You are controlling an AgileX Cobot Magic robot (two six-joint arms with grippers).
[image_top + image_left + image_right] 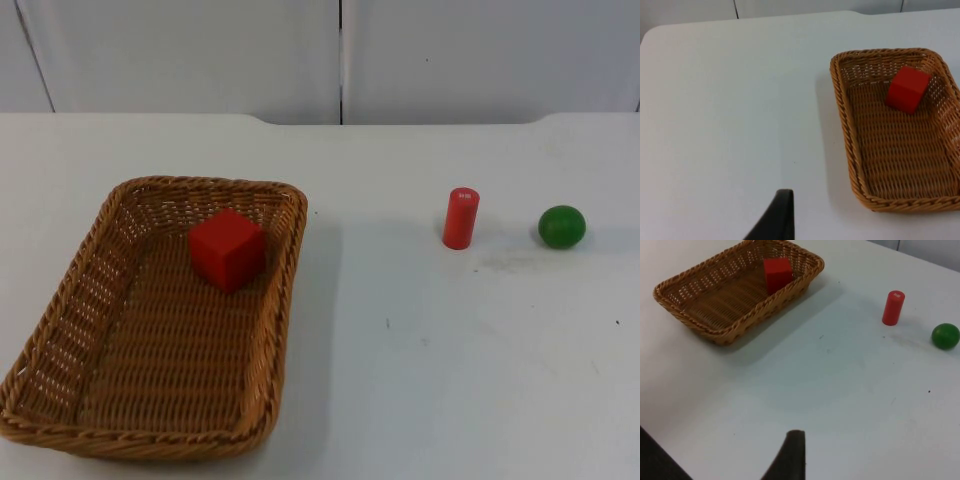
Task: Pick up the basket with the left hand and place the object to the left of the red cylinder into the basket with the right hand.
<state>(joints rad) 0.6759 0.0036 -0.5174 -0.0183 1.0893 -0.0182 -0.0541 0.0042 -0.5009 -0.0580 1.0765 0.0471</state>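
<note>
cube in basket on worktop | task looks complete | left hand's opening: cannot tell, right hand part open | next: avoid disturbing cylinder

A rectangular basket of woven wicker is seen in a honey-brown colour, with a braided rim and a pattern of small open gaps along its walls. Inside the basket a plain bright red cube is shown. Well apart from the basket, an upright red cylinder with a small white mark on its top is found. Near the cylinder, a dark green ball is seen. The white table top is marked with a few small dark specks. A black fingertip is seen in the left wrist view, another one in the right wrist view.
</note>
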